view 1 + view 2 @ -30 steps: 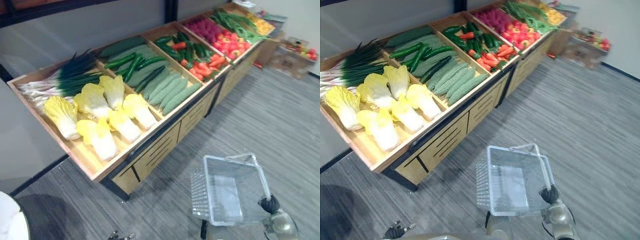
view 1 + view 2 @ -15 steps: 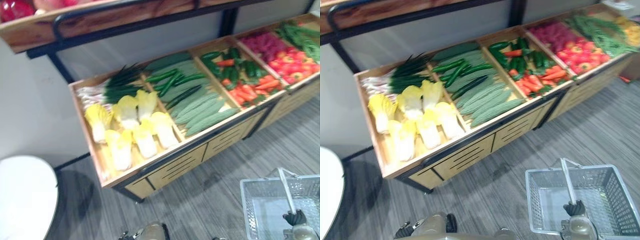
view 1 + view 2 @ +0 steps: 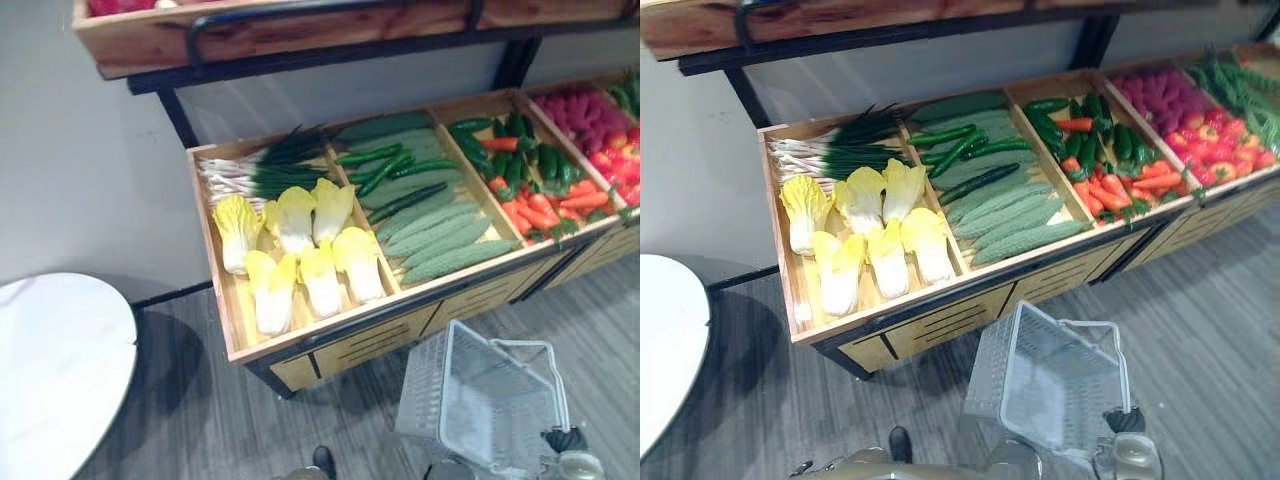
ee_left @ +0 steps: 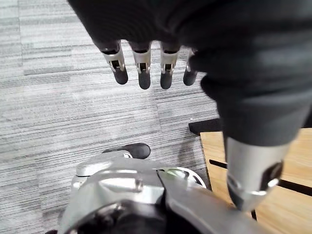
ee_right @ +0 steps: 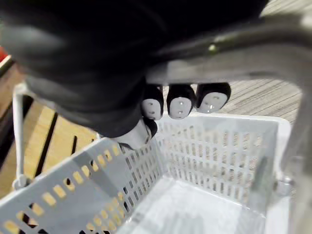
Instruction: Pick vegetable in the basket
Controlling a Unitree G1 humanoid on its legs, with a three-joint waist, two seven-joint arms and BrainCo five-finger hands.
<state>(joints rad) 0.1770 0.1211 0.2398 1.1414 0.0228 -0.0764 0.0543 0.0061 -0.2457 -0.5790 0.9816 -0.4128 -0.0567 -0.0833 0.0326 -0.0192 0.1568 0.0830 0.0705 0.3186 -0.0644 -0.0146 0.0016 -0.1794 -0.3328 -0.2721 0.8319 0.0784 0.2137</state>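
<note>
Right hand (image 5: 97, 63): fingers (image 5: 180, 100) curled round the handle (image 5: 273, 34) of the basket, gripping it; also seen low at the right of the left eye view, under the basket's near corner

Left hand (image 4: 146, 29): fingers (image 4: 144, 68) straight and spread a little, thumb apart, holding nothing, hanging over the floor

Basket (image 3: 480, 400): pale grey plastic with slotted walls, hanging from the right hand over the floor, tilted rather than level, just in front of the stand and apart from it

Stand (image 3: 380, 325): long wooden tray split by slats into compartments, drawer-like fronts below

First compartment, robot's left: scallions (image 3: 265, 170) along the back, cabbages (image 3: 300, 250) in two rows in front, touching one another

Second compartment: cucumbers (image 3: 385, 165) at the back, gourds (image 3: 435, 235) side by side at the front

Third compartment: dark green veg (image 3: 520, 150) at the back, kind hard to tell, carrots (image 3: 545, 205) at the front

Fourth compartment: pink-purple pile (image 3: 575, 105) at the back, kind hard to tell, red peppers (image 3: 620, 160) in front

Vegetables: all those seen lie in the stand

Shelf (image 3: 280, 25): wooden, on a dark frame above the stand

Table (image 3: 55, 370): round, white, at the robot's left, well apart from the basket

Floor (image 3: 200, 420): grey, striped
</note>
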